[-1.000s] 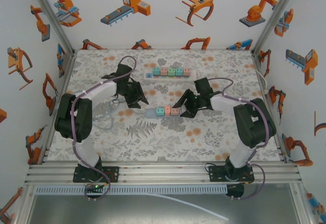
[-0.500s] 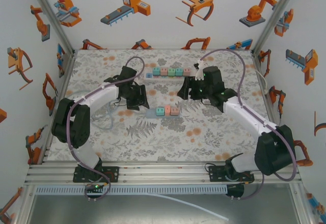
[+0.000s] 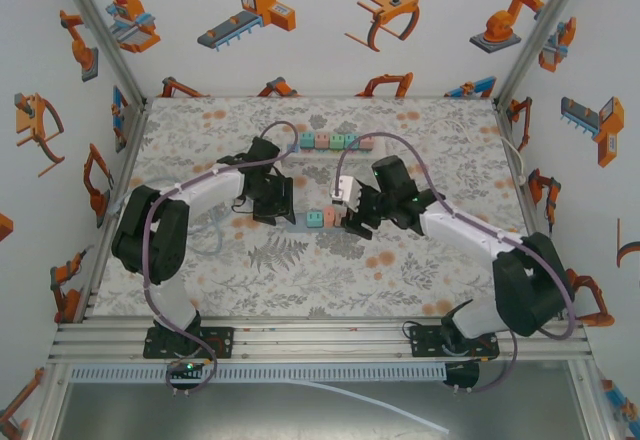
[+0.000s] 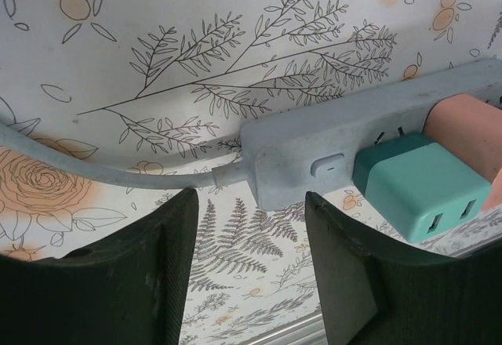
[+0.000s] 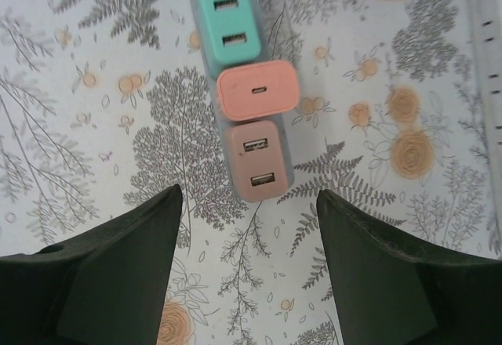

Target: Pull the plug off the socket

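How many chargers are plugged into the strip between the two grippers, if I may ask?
3, in a row: teal charger at the cable end, orange charger in the middle, pink charger last.

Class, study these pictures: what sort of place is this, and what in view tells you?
Probably a robotics test cell, not a home: a silver aluminium frame encloses a floral-patterned table, the white walls carry orange robot drawings, and a grey power strip lies out, seemingly as a test piece.

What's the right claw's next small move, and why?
Probably lower the right claw onto the pink end plug: its jaws are open, the plug lies centred ahead, ungrasped. The left claw, also open, sits at the cord end of the power strip.
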Tool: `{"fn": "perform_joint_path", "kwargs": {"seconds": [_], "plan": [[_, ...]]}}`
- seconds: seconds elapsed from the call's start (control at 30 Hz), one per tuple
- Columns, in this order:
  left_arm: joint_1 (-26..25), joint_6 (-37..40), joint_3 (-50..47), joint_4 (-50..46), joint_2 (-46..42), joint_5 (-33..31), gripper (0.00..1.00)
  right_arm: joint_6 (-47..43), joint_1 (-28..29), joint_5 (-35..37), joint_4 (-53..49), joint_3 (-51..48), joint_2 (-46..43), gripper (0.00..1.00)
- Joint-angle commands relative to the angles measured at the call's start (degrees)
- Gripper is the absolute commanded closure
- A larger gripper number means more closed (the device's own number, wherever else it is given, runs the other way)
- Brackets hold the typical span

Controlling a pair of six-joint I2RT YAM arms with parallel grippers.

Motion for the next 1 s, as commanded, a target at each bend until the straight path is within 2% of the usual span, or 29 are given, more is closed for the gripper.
{"fn": "perform_joint_path", "kwargs": {"seconds": [0.0, 0.1, 0.3, 0.43, 0.83, 0.97], "plan": [[-0.3, 1.7, 1.3, -1.1, 1.0, -0.1, 0.45, -6.0, 0.7, -0.2, -0.4, 1.9, 3.0, 0.37], [-0.3, 1.8, 1.2, -1.1, 1.5, 0.0, 0.45, -4.8, 0.9, -1.2, 2.8, 1.6, 5.2, 0.38], [-0.6, 2.2, 0.8, -1.0, 2.7, 0.0, 0.45, -4.0, 1.4, -2.8, 4.1, 2.9, 8.6, 0.47], [-1.0, 2.1, 0.7, -0.8, 3.8, 0.0, 0.45, -4.0, 1.5, -3.8, 3.6, 4.0, 9.8, 0.55], [-1.7, 1.4, 0.0, -1.5, 5.9, -2.1, 0.46, -3.3, 1.6, -6.0, 0.6, 8.2, 10.4, 0.72], [-2.3, 1.8, 0.7, -3.5, 6.7, -5.3, 0.46, -3.3, 1.5, -7.3, -0.3, 9.3, 10.2, 0.75]]}}
